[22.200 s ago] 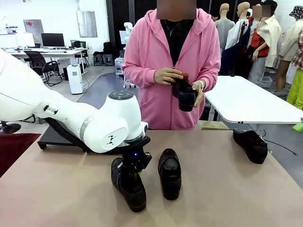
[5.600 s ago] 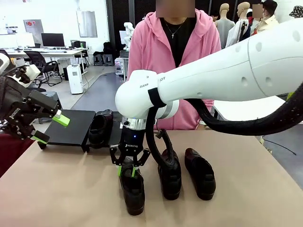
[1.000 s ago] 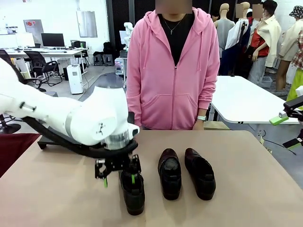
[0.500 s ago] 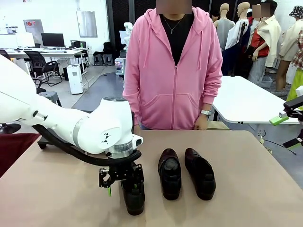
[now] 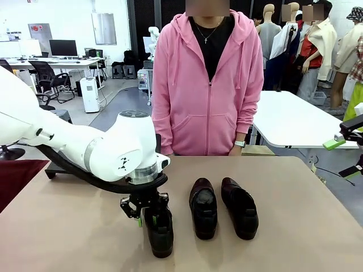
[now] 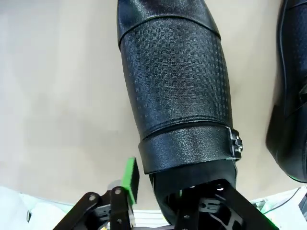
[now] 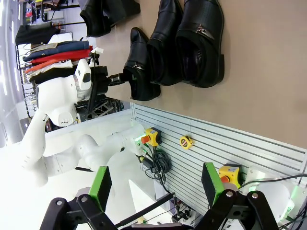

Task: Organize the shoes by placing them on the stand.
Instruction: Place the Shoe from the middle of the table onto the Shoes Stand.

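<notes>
Three glossy black shoes lie toe-forward on the tan table: left shoe [image 5: 159, 235], middle shoe [image 5: 203, 215], right shoe [image 5: 241, 215]. My left gripper [image 5: 148, 213] is down at the left shoe's opening. In the left wrist view one green pad [image 6: 130, 175] sits against the outside of that shoe [image 6: 175, 96] by its collar, while the other finger reaches into the opening; I cannot tell whether they pinch the wall. My right gripper [image 5: 343, 158] hangs open off the table's right edge. The stand [image 5: 54, 169] peeks out behind my left arm. Another shoe [image 7: 103, 17] lies farther off.
A person in a pink hoodie [image 5: 207, 85] stands at the far edge, hands low by the table. A white table [image 5: 295, 122] is behind on the right. Bare tabletop [image 5: 68, 226] lies left of the shoes and more [image 5: 300, 226] to their right.
My left gripper has come down onto the left shoe's heel and its jaws have narrowed. The right arm stays still.
</notes>
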Available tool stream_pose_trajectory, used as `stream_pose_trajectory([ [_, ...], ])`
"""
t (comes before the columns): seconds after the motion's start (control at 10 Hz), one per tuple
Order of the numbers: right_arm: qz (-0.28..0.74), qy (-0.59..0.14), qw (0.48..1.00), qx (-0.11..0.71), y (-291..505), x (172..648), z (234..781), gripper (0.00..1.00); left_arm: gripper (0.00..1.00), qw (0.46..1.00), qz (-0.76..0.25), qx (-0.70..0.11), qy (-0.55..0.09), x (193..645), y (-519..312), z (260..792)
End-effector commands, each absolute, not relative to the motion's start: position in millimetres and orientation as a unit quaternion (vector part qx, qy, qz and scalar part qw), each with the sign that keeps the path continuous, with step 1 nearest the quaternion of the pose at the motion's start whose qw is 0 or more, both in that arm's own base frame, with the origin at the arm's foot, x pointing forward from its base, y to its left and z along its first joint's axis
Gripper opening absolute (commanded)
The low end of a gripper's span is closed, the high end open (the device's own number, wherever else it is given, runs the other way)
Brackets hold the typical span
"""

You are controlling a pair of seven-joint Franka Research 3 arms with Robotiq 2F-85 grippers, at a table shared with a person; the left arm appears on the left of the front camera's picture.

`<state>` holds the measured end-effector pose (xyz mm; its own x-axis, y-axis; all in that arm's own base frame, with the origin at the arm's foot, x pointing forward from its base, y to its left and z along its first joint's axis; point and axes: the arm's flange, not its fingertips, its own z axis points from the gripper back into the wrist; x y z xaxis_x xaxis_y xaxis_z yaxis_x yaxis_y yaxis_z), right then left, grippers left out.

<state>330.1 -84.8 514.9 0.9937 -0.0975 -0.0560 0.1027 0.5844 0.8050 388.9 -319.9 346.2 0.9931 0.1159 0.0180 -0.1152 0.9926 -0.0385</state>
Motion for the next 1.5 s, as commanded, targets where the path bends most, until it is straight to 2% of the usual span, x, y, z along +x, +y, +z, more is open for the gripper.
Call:
stream_pose_trajectory([
  [0.0,-0.062,0.009,0.892,0.448,-85.1,330.1,518.3,1.0,0.0,0.998,0.048,-0.021,-0.038,382.0,-318.1,344.4],
  [0.4,-0.062,0.009,0.892,0.448,-85.1,330.1,518.3,1.0,0.0,0.996,0.006,-0.041,-0.085,376.8,-323.5,364.5],
  [0.6,-0.062,0.009,0.892,0.448,-85.1,330.1,518.3,1.0,0.0,0.988,-0.069,-0.06,-0.121,359.0,-319.9,428.3],
  [0.8,-0.062,0.009,0.892,0.448,-85.1,330.1,518.3,1.0,0.0,0.98,-0.145,-0.061,-0.119,326.2,-302.0,499.0],
  [1.0,-0.062,0.009,0.892,0.448,-85.1,330.1,518.3,1.0,0.0,0.966,-0.116,-0.07,-0.219,305.0,-267.0,550.7],
  [1.2,-0.062,0.009,0.892,0.448,-85.1,330.1,518.3,1.0,0.0,0.951,-0.001,-0.092,-0.296,298.8,-240.5,568.6],
  [1.3,-0.062,0.009,0.892,0.448,-85.1,330.1,518.3,1.0,0.0,0.968,-0.112,-0.065,-0.214,300.0,-274.8,568.9],
  [1.4,-0.062,0.009,0.892,0.448,-85.1,330.1,518.3,1.0,0.0,0.968,-0.112,-0.065,-0.214,300.0,-274.8,568.9],
])
